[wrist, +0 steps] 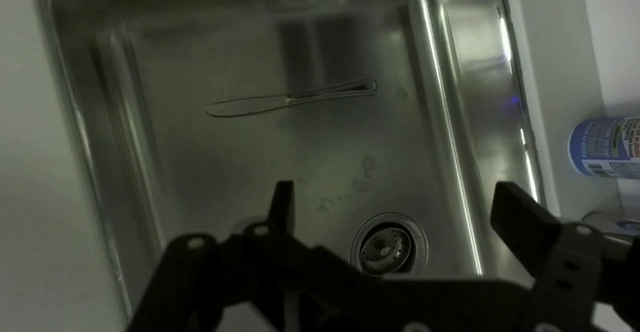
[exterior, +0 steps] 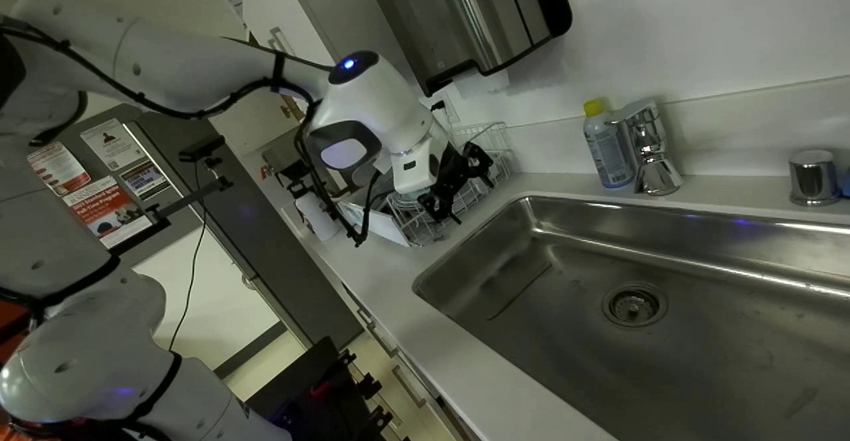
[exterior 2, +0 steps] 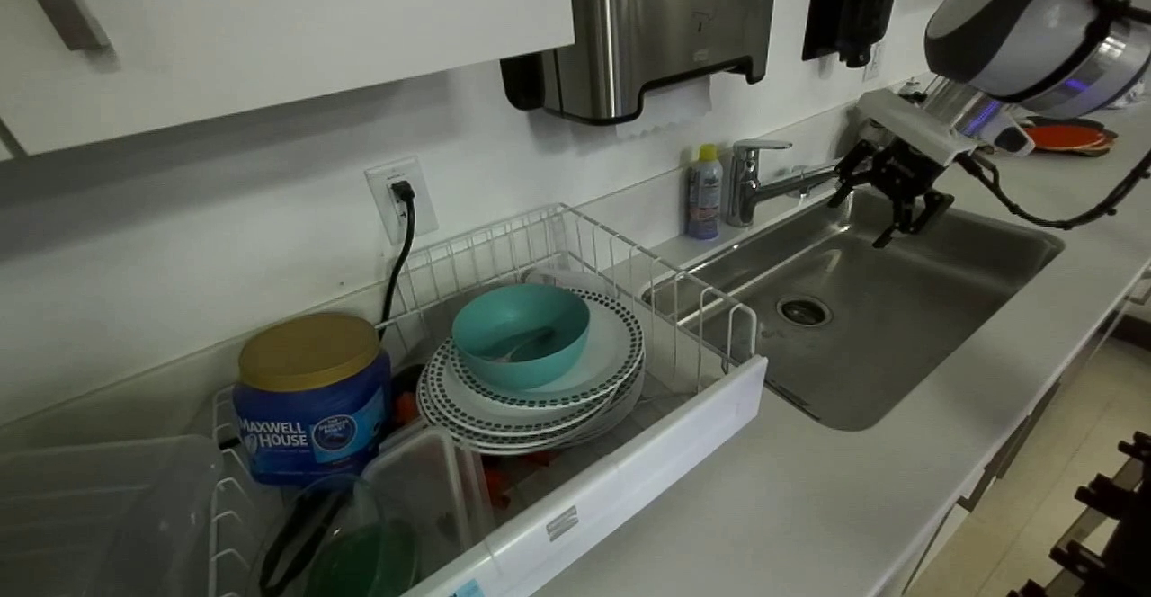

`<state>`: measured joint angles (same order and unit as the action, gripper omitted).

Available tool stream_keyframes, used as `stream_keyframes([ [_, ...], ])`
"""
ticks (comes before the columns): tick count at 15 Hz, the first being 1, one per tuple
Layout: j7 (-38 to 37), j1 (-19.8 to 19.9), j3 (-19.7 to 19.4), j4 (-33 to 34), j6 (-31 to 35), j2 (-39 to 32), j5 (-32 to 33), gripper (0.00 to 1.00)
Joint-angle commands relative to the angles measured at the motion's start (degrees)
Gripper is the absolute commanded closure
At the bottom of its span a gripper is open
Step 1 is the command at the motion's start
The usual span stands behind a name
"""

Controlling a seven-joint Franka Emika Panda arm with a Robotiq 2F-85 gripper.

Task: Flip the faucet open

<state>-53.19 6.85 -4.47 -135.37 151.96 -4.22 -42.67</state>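
Faucet: on the table, between sink and wall, so its spout, we judge, empties inward.
End effector: wide, empty, over the sink; ready, we guess, for the handle.

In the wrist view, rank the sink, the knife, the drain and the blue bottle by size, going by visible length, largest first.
1. Sink
2. Knife
Unsure: drain and blue bottle look about alike, and the frame edge cuts off the bottle.

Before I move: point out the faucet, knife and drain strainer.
Faucet (exterior 2: 745, 191): in an exterior view, on its upright body.
Knife (wrist: 289, 100): wrist view, where blade meets handle.
Drain strainer (wrist: 385, 250): wrist view, at its center.
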Motion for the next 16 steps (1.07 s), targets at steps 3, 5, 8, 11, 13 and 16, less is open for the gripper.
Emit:
stream_keyframes([
  [3, 2.57, -0.06, -0.36, 1.03, 2.07, -1.25, -5.08, 0.00],
  [5, 7.30, 1.19, 0.43, 2.12, 2.56, -2.10, -14.40, 0.00],
  [8, 18.09, 2.21, 0.37, 4.35, 2.90, -3.92, -29.24, 0.00],
  [11, 30.04, 3.37, 0.20, 6.56, 3.16, -6.26, -41.38, 0.00],
  [13, 39.24, 4.01, 0.19, 8.01, 3.50, -7.97, -49.96, 0.00],
  [16, 54.58, 4.77, -0.33, 10.68, 3.96, -10.06, -64.92, 0.00],
])
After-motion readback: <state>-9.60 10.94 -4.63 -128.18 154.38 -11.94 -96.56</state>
